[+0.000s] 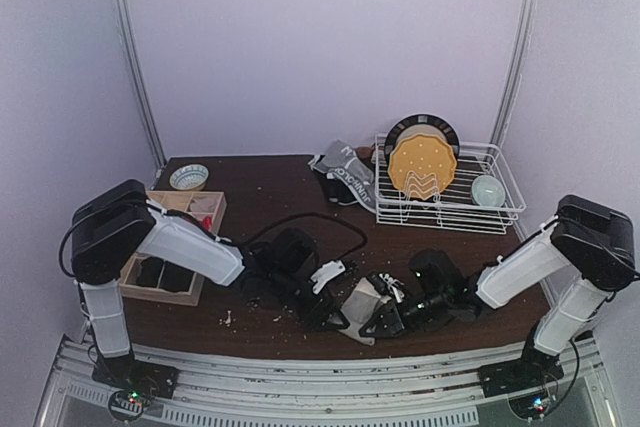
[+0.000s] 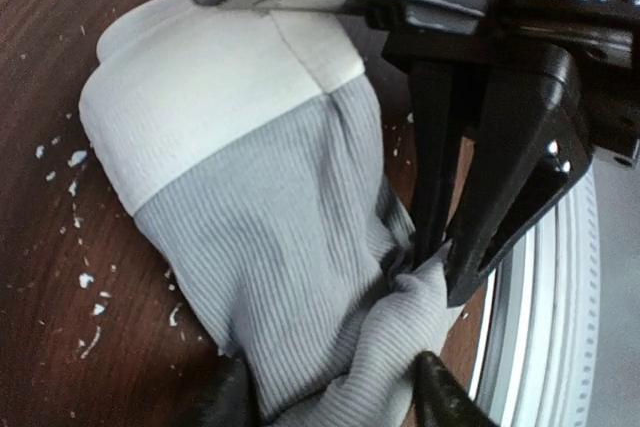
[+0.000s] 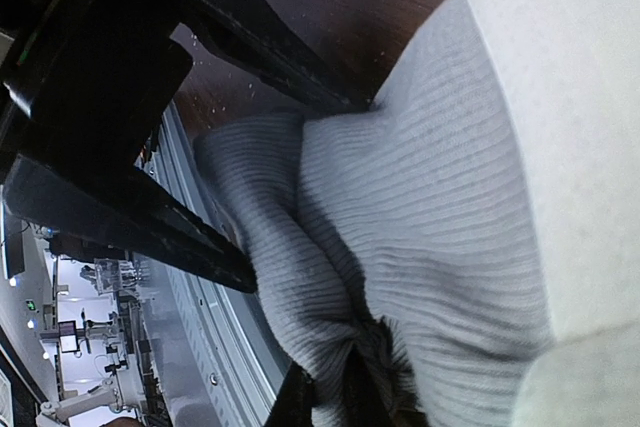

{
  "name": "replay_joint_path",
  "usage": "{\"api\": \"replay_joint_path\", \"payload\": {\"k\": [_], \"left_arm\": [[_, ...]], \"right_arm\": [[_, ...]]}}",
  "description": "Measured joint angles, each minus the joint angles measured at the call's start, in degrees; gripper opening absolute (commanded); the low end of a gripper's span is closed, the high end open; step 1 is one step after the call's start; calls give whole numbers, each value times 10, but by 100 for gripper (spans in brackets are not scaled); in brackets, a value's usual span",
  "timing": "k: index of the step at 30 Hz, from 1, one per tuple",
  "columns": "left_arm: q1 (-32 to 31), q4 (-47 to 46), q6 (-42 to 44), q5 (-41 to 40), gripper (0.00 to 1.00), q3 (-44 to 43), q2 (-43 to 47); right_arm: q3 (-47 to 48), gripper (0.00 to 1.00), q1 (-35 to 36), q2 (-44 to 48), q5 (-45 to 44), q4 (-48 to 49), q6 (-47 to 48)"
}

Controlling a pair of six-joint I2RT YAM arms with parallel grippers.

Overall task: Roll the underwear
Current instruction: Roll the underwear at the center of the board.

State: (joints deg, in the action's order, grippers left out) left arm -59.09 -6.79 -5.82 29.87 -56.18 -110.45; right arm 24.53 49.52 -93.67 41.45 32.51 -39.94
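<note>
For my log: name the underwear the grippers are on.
The grey pair with the white waistband at the near edge, between the left gripper and right gripper; the other heap lies beside the dish rack.

In the left wrist view, we find the grey brief (image 2: 290, 247) and left gripper (image 2: 330, 379) cut off at 6 o'clock; grip undeterminable.

We see the underwear (image 2: 280, 277) as soft grey ribbed cloth, its waistband (image 2: 200, 97) towards 11 o'clock smoother and paler. The right hand (image 2: 442, 265) looks like matt black plastic. The table (image 2: 40, 67) is dark wood grain with a slight sheen, dusted with pale crumbs (image 2: 78, 159).
</note>
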Motion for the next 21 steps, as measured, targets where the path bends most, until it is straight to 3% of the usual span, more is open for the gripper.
{"api": "replay_joint_path", "payload": {"k": [4,5,8,10,15,21], "left_arm": [[0,8,-15,22,3,-12,-15],[0,9,-17,27,0,-14,-15],[0,10,-22,34,0,-18,-15],[1,12,-28,34,0,-19,-15],[2,28,-57,37,0,-29,-18],[9,106,-90,78,0,-89,-49]], "right_arm": [[3,0,0,0,0,-7,1],[4,4,0,0,0,-9,2],[5,27,0,7,-5,-19,6],[5,36,2,20,-10,-32,8],[-7,44,22,103,-71,-96,32],[6,49,129,252,-230,-233,105]]}}
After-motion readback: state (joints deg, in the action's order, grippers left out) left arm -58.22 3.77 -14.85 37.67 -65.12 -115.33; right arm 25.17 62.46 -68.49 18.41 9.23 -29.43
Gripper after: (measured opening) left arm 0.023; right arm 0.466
